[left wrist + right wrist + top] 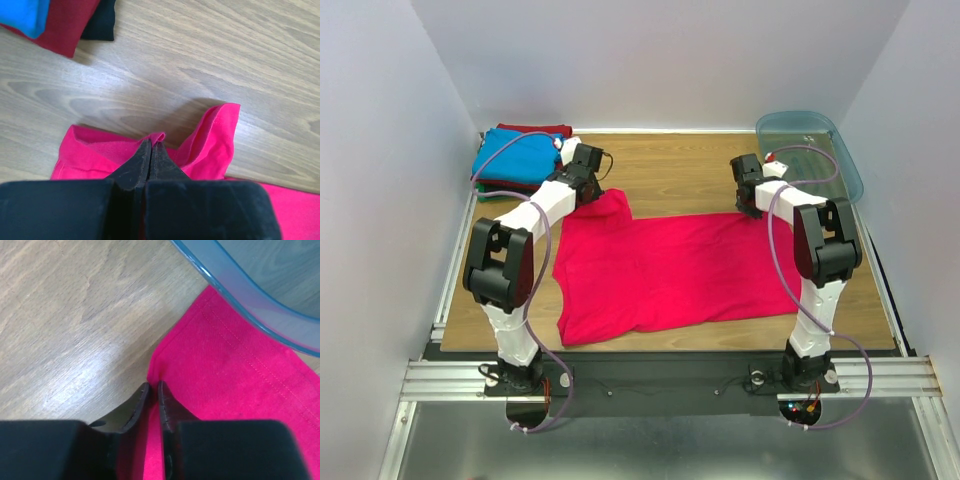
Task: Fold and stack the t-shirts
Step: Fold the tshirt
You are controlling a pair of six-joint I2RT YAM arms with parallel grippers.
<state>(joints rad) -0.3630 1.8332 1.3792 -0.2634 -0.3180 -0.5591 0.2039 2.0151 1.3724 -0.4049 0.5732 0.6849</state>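
On the white-walled wooden table (670,170), left gripper (151,145) clamps and right gripper (153,386) is closing on the pinkish-red shirt (670,275).

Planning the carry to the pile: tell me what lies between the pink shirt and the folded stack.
Nothing visible does. Only bare table separates the pink shirt from the folded stack at far left; the plastic bin sits far right, off that path.

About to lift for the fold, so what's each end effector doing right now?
Left end effector: closed, pinching a raised fold of the pinkish-red t-shirt.
Right end effector: closing on the same shirt's corner edge.
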